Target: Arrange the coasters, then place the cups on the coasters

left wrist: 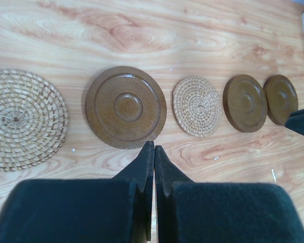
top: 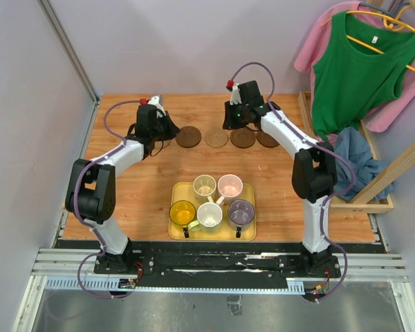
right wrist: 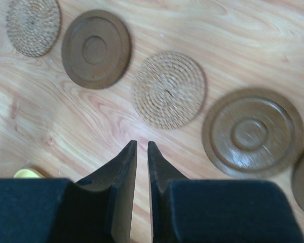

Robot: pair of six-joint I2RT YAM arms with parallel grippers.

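**A:** Where do we find the coasters [left wrist: 125, 107]?

**B:** We count five, lying flat on the surface [top: 138, 200] in one row beyond the tray [top: 182, 191]. Three are dark brown and two are woven tan.

**A:** And the cups [top: 209, 216]?

**B:** All five stand on the tray, mouths up, two along its far edge and three along its near edge.

**A:** What do we make of the left end effector [left wrist: 154, 148]?

**B:** It is closed, its fingers pressed together on nothing, above the row beyond the tray's left corner.

**A:** And the right end effector [right wrist: 142, 144]?

**B:** We see a narrow, empty gap between its fingers. It hangs above the row beyond the tray's right side.
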